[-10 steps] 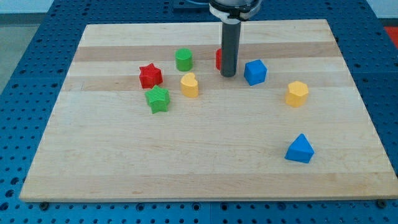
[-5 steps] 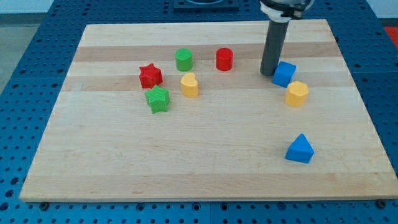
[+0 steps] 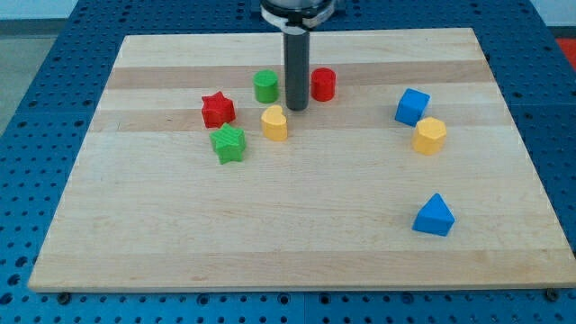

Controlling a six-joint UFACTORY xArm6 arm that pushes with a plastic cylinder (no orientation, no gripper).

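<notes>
**Tip among the far blocks**

Wooden table (image 3: 297, 234) lies on a blue perforated base. No pincer exists on this arm; my tip (image 3: 297, 109) holds nothing and stands near the far edge, between the green cylinder (image 3: 265, 86) and the red cylinder (image 3: 324, 84), just beside the yellow block (image 3: 274, 122). Red star (image 3: 218, 110) and green star (image 3: 229, 143) sit toward the left edge. Blue cube (image 3: 412, 106) touches the yellow hexagonal block (image 3: 430, 135) toward the right edge; a blue triangular block (image 3: 434, 216) lies nearer the near right corner.

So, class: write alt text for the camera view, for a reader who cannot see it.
My tip stands on a wooden board between a green cylinder and a red cylinder, just above a yellow block. Left are a red star and green star; right are a blue cube, yellow hexagon and blue triangle.
</notes>
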